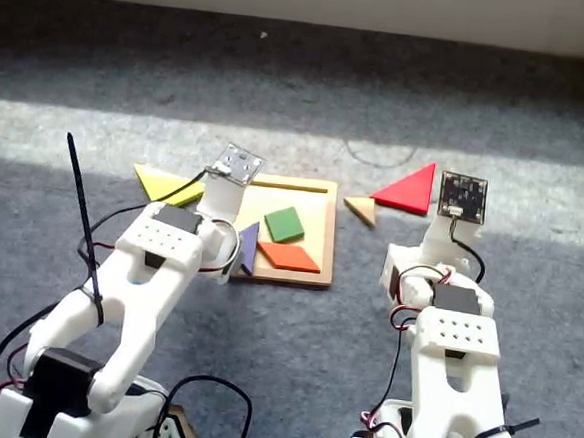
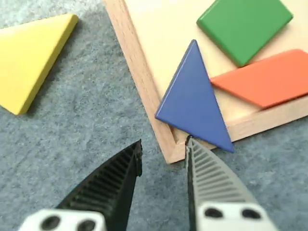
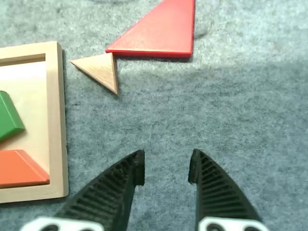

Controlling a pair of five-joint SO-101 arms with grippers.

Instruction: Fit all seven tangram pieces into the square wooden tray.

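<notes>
Three pieces are sitting in the wooden tray (image 2: 137, 72): green square (image 2: 243, 26), orange parallelogram (image 2: 264, 79), and blue triangle (image 2: 192, 103), which is riding on the rim just ahead of your left gripper (image 2: 163, 144), fingers spread. Closing here, you're risking pinching the rim and dragging the tray. Right gripper (image 3: 166, 163) is hanging open too, wooden triangle (image 3: 98, 70) and red triangle (image 3: 159, 31) lying beyond its tips.
</notes>
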